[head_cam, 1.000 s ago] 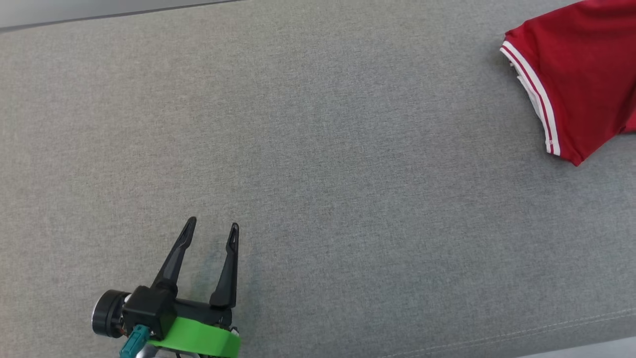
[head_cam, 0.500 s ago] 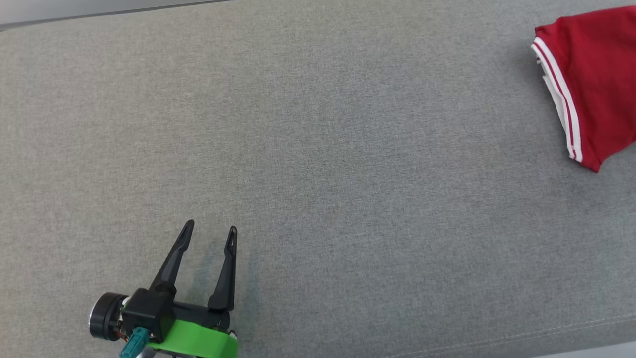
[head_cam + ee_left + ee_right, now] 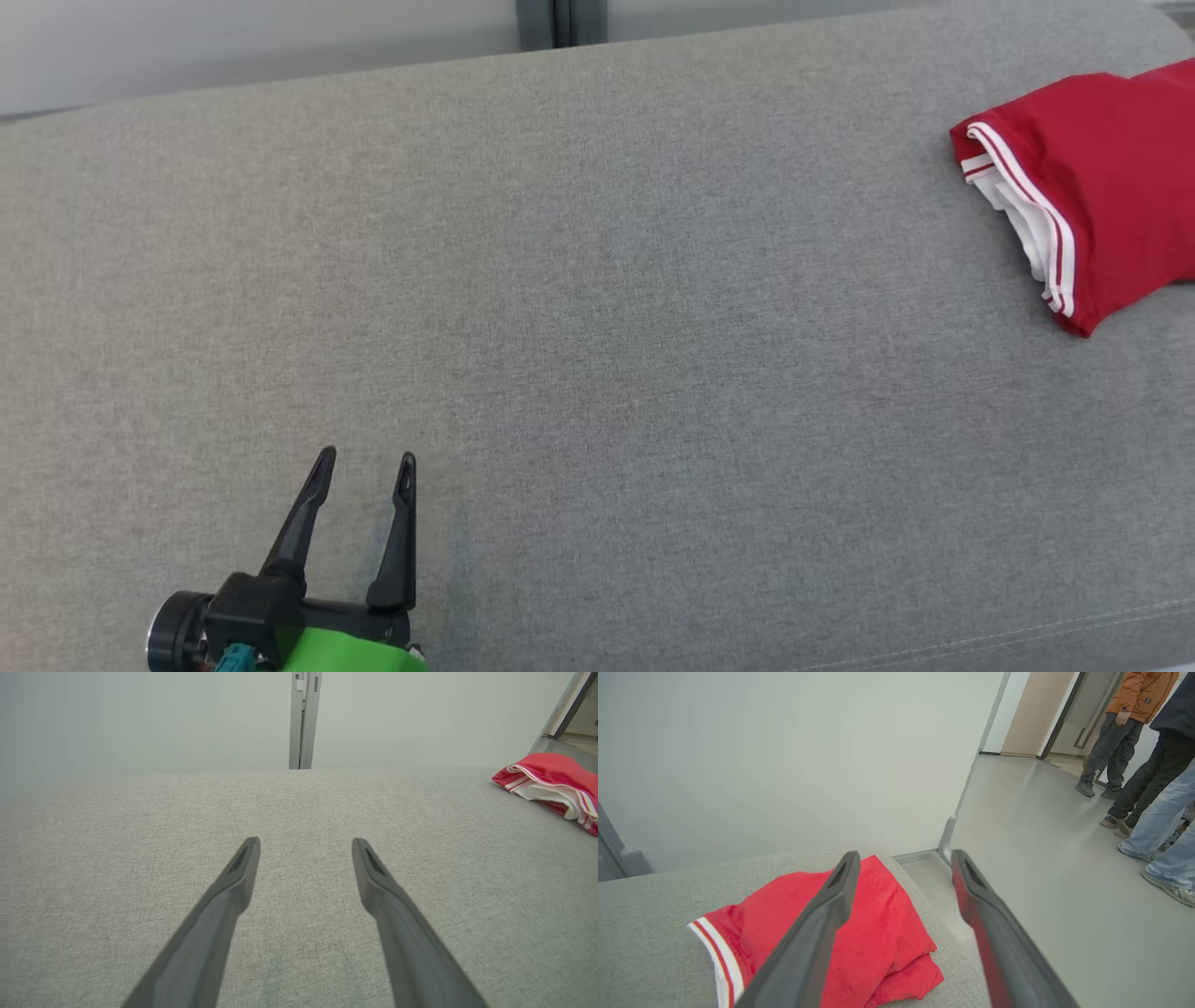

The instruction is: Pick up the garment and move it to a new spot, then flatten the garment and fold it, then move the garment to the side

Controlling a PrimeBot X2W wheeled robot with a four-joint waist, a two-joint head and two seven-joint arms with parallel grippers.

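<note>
The garment [image 3: 1102, 177] is a folded red piece with white-striped trim, lying at the far right end of the grey upholstered surface [image 3: 597, 327]. It shows too in the left wrist view as the garment [image 3: 551, 774] at the right, and beneath my right gripper as the garment [image 3: 873, 933]. My right gripper [image 3: 903, 856] is open and holds nothing; it hangs above the garment near the surface's end. My left gripper [image 3: 362, 462] stands open at the lower left, far from the garment, with nothing between its fingers [image 3: 243, 868].
The surface's end and side edge drop to a grey floor [image 3: 1041, 858] just past the garment. Several people's legs [image 3: 1148, 788] stand on the floor at the far right by a doorway. A pale wall [image 3: 187, 718] backs the surface.
My right gripper has opened and let go of the garment, which now lies at the right end. The head camera tilted, so the picture shifted down. The left gripper stayed open.
</note>
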